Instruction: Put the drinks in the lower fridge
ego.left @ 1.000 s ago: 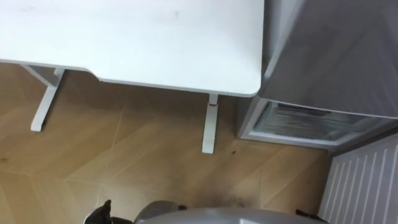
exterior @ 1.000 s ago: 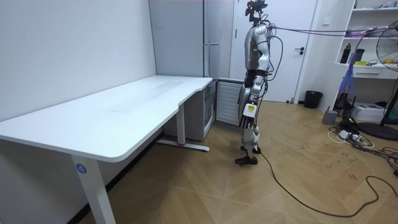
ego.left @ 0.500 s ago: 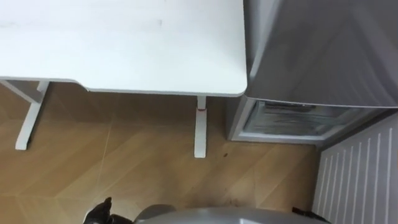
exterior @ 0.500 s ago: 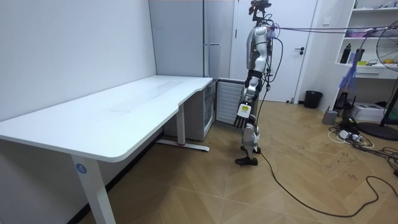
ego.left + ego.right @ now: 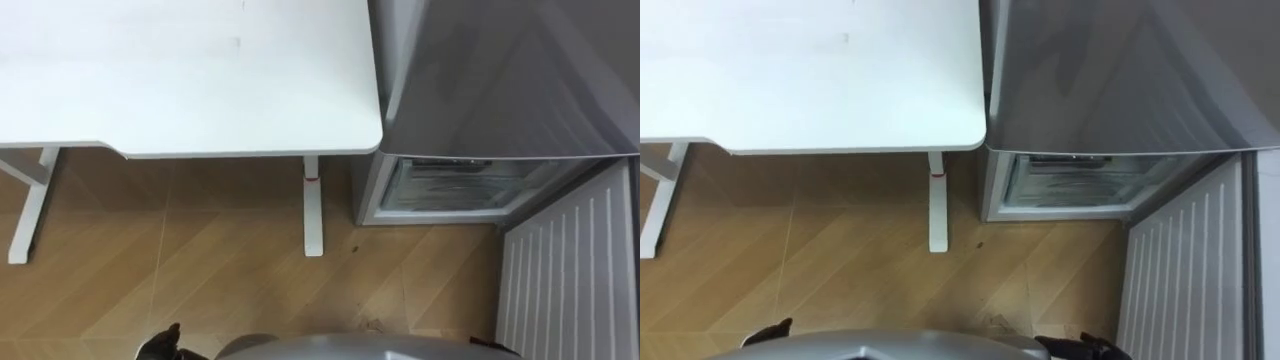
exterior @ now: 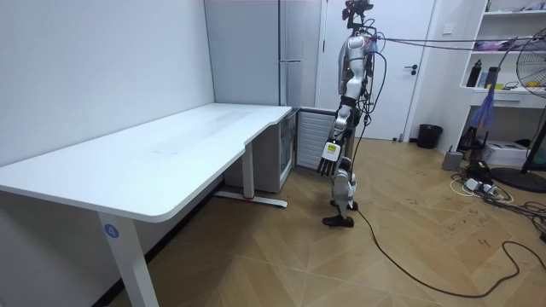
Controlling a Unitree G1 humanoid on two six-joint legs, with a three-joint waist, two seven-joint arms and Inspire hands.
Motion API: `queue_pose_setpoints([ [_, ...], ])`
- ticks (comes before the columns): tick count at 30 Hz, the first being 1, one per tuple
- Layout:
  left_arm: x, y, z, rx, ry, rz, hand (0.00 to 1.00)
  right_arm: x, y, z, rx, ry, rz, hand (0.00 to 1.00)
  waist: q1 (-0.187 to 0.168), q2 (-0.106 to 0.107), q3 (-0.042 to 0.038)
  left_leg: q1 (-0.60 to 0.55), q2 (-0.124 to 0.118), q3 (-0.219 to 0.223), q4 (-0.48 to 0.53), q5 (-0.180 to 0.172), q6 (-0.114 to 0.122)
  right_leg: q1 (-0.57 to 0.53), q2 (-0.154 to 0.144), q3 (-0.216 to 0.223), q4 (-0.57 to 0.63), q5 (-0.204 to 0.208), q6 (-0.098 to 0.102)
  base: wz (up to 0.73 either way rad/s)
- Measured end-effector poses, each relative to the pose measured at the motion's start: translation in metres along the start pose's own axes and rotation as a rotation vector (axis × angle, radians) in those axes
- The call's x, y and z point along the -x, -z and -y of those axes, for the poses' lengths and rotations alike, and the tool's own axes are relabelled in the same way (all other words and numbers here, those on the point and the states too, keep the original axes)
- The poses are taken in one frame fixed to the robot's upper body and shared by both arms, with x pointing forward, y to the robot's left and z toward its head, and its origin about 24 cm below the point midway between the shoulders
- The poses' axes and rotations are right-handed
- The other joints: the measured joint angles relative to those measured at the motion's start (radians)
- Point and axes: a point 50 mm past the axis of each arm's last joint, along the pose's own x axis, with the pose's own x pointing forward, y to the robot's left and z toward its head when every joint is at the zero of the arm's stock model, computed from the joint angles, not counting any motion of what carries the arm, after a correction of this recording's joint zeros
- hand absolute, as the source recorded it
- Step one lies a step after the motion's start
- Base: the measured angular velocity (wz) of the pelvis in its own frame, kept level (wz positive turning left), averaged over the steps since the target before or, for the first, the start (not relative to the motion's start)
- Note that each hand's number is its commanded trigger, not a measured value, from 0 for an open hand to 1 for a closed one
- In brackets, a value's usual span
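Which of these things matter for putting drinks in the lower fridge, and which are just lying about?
For the job:
fridge
open lower compartment
swung-out lower door

Just there:
white table
fan
dark bin

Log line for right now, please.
pose: standing before fridge, white desk on robot's left | lower door: open | lower compartment: exposed, shelves visible | left hand: hanging low

The table (image 5: pixel 200 80) top is smooth matt white, on a painted metal leg (image 5: pixel 312 210). The fridge (image 5: pixel 500 80) is grey brushed metal with a soft sheen. Its drawer (image 5: pixel 450 185) looks like clear plastic, and its door (image 5: pixel 570 270) lining like ribbed white plastic. The floor (image 5: pixel 200 260) is satin wood parquet.
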Motion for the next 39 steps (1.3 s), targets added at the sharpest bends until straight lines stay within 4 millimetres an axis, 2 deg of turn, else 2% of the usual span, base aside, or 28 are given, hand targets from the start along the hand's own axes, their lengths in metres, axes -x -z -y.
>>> queue_pose_setpoints([
  [5,-0.001,-0.003,0.003,-0.012,0.008,0.009,0.0,0.0,-0.009,0.003,0.046,0.055,0.025,0.0,0.0,0.01,-0.0071,0.0,-0.001,0.006,-0.005,0.0,0.0,-0.006,0.0,0.006,0.004,0.0,0.0,-0.03],
  [8,0.0,-0.003,0.002,-0.012,0.014,0.012,0.0,0.002,-0.023,0.008,0.055,0.1,0.088,0.0,-0.004,0.007,-0.0066,0.008,-0.001,0.012,-0.008,0.0,0.0,-0.007,0.0,0.019,0.008,0.0,0.0,-0.11],
  [10,0.001,-0.002,0.0,0.008,0.01,0.026,0.0,0.006,-0.051,0.009,0.086,0.117,0.198,0.0,-0.026,0.004,-0.0067,0.011,0.0,0.02,-0.009,0.0,0.001,-0.007,-0.001,0.021,0.007,0.0,0.0,-0.11],
  [11,0.001,-0.002,-0.003,0.025,0.0,0.028,0.0,0.011,-0.073,0.011,0.1,0.14,0.286,0.0,-0.038,-0.003,-0.0069,0.013,0.0,0.02,-0.01,0.0,0.001,-0.007,0.0,0.023,0.008,0.0,0.0,-0.06],
  [12,0.002,-0.002,-0.005,0.028,-0.005,0.03,0.0,0.014,-0.084,0.013,0.099,0.156,0.328,0.0,-0.045,-0.009,-0.0072,0.015,0.0,0.022,-0.01,0.0,0.001,-0.007,0.0,0.028,0.009,0.0,0.0,-0.11],
  [14,0.002,-0.001,-0.013,0.048,-0.03,0.037,0.0,0.033,-0.129,0.023,0.083,0.239,0.512,0.0,-0.052,-0.034,-0.0059,0.028,0.001,0.029,-0.02,0.001,0.001,-0.009,0.002,0.045,0.017,0.0,0.001,-0.19],
  [15,0.002,-0.002,-0.014,0.05,-0.035,0.041,0.0,0.04,-0.14,0.026,0.077,0.262,0.564,0.0,-0.054,-0.04,-0.0064,0.03,0.0,0.029,-0.02,0.001,0.001,-0.009,0.002,0.049,0.017,0.0,0.001,-0.16],
  [16,0.004,-0.003,-0.016,0.047,-0.045,0.052,0.0,0.055,-0.16,0.031,0.073,0.306,0.664,0.0,-0.059,-0.055,-0.0053,0.03,-0.001,0.03,-0.02,0.001,0.001,-0.01,0.0,0.049,0.017,-0.001,0.002,-0.09],
  [17,0.005,-0.002,-0.02,0.043,-0.06,0.065,0.0,0.071,-0.176,0.035,0.063,0.351,0.76,0.0,-0.062,-0.057,-0.0081,0.028,-0.001,0.032,-0.019,0.001,0.001,-0.011,0.0,0.048,0.015,-0.001,0.003,-0.06],
  [18,0.007,0.001,-0.023,0.037,-0.075,0.066,0.0,0.086,-0.19,0.04,0.047,0.394,0.847,0.0,-0.067,-0.075,-0.0085,0.025,-0.001,0.033,-0.019,0.0,0.001,-0.014,0.0,0.048,0.016,0.0,0.003,-0.04],
  [19,0.007,0.002,-0.025,0.034,-0.084,0.064,0.0,0.094,-0.196,0.041,0.044,0.416,0.885,0.0,-0.068,-0.077,-0.008,0.023,-0.001,0.034,-0.019,0.0,0.001,-0.016,0.0,0.048,0.016,0.0,0.003,0.0],
  [20,0.008,0.006,-0.028,0.021,-0.1,0.054,0.0,0.11,-0.207,0.044,0.053,0.468,0.969,0.0,-0.074,-0.081,-0.0081,0.019,-0.001,0.035,-0.019,0.0,0.001,-0.02,0.0,0.05,0.015,0.0,0.004,0.0],
  [21,0.009,0.009,-0.028,0.02,-0.107,0.048,0.0,0.123,-0.215,0.049,0.047,0.523,1.041,0.0,-0.081,-0.084,-0.0124,0.013,-0.001,0.035,-0.02,0.0,0.001,-0.027,0.0,0.052,0.016,0.0,0.004,0.0],
  [24,0.01,0.013,-0.023,0.025,-0.106,0.047,0.0,0.146,-0.224,0.063,0.001,0.643,1.143,0.0,-0.083,-0.077,-0.0122,0.004,-0.001,0.036,-0.02,-0.002,0.005,-0.035,0.0,0.054,0.019,0.004,0.007,0.0],
  [25,0.01,0.014,-0.023,0.025,-0.105,0.043,0.0,0.148,-0.224,0.065,-0.002,0.662,1.148,0.0,-0.083,-0.075,-0.013,0.004,-0.001,0.036,-0.02,-0.003,0.005,-0.035,0.0,0.053,0.02,0.004,0.007,0.0],
  [26,0.01,0.015,-0.023,0.028,-0.105,0.04,0.0,0.15,-0.224,0.07,-0.017,0.693,1.151,0.0,-0.083,-0.075,-0.0171,0.005,-0.001,0.036,-0.02,-0.003,0.005,-0.034,0.0,0.053,0.021,0.004,0.007,0.0],
  [28,0.01,0.017,-0.022,0.047,-0.106,0.039,0.0,0.153,-0.223,0.075,-0.037,0.721,1.155,0.0,-0.088,-0.062,-0.0172,0.005,-0.001,0.036,-0.02,-0.003,0.005,-0.034,0.0,0.051,0.022,0.005,0.007,0.0],
  [29,0.011,0.018,-0.02,0.059,-0.105,0.038,0.0,0.154,-0.222,0.078,-0.051,0.734,1.151,0.0,-0.091,-0.053,-0.0214,0.007,-0.001,0.036,-0.02,-0.003,0.005,-0.034,0.0,0.05,0.023,0.005,0.007,0.0],
  [33,0.012,0.023,-0.021,0.083,-0.109,0.033,0.0,0.152,-0.218,0.091,-0.113,0.742,1.108,0.0,-0.096,-0.046,-0.0222,0.014,0.001,0.034,-0.023,-0.002,0.005,-0.026,0.0,0.042,0.023,0.005,0.006,0.03],
  [35,0.013,0.025,-0.022,0.094,-0.107,0.03,0.0,0.148,-0.217,0.103,-0.134,0.757,1.053,0.0,-0.1,-0.05,-0.0201,0.014,0.002,0.034,-0.024,-0.002,0.005,-0.023,0.0,0.038,0.023,0.005,0.006,0.1],
  [39,0.015,0.034,-0.027,0.129,-0.118,-0.003,0.0,0.13,-0.2,0.127,-0.3,0.758,0.901,0.0,-0.105,-0.08,-0.0156,0.021,0.001,0.029,-0.02,-0.002,0.006,-0.006,-0.001,0.046,0.004,0.004,0.007,0.06],
])
